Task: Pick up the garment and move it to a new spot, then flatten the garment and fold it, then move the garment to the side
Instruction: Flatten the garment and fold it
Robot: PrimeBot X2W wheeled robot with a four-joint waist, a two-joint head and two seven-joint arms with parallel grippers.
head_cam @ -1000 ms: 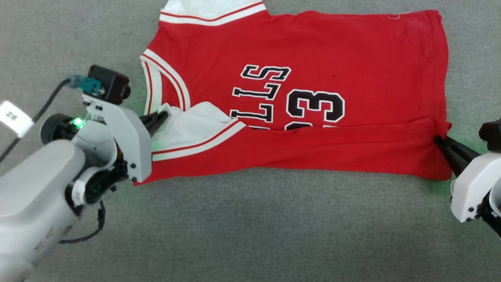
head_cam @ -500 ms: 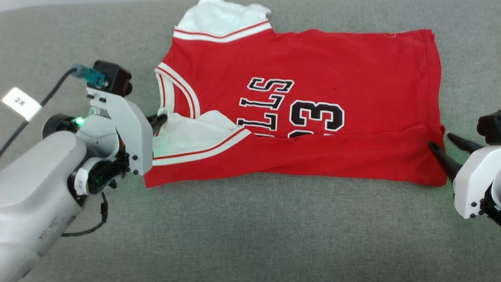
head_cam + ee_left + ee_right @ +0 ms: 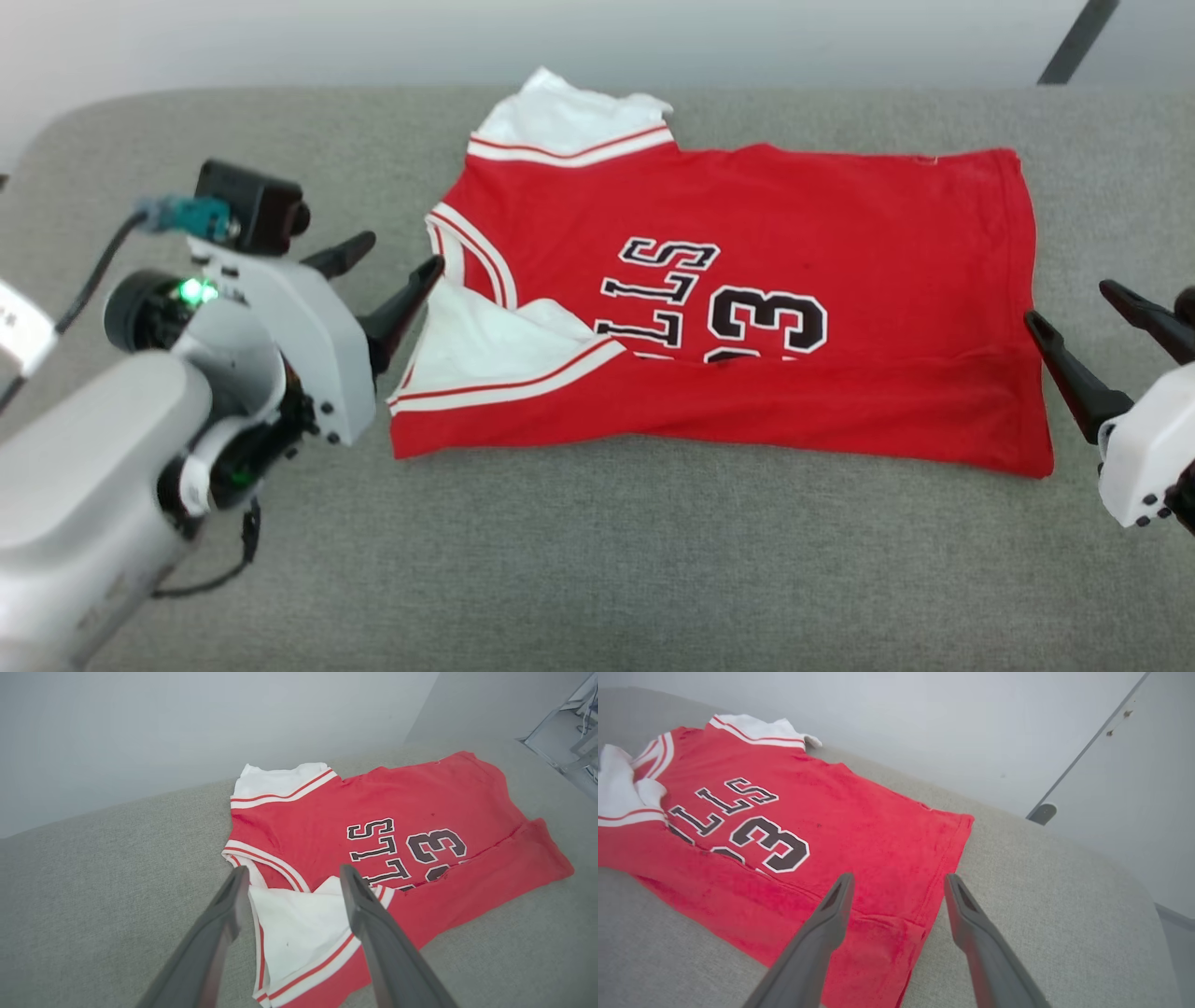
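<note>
The garment [image 3: 747, 308], a red jersey-style shirt with white sleeves, lies flat on the grey upholstered surface [image 3: 597, 560]. It sits toward the far edge, about midway between the left and right sides, with its collar end toward the left side and its hem toward the right side. The long side nearest the robot is folded over onto the body of the shirt. The fold forms a red band along the near edge and covers the lower part of the black lettering and number [image 3: 719, 303]. One white sleeve [image 3: 485, 350] with red-striped trim lies folded on top at the collar end. The other sleeve [image 3: 565, 126] lies at the garment's far edge, close to the far edge of the surface. The left gripper [image 3: 403, 250] is at the collar end with its two fingers spread wide and nothing between them. Its inner fingertip is just at the collar trim, though contact cannot be confirmed. In the left wrist view the fingers frame the folded sleeve from above. The right gripper [image 3: 1069, 301] is at the hem end, likewise spread wide and holding nothing. One of its fingertips is at the hem edge and the other is over bare upholstery. A pale wall [image 3: 560, 37] stands behind the surface.
</note>
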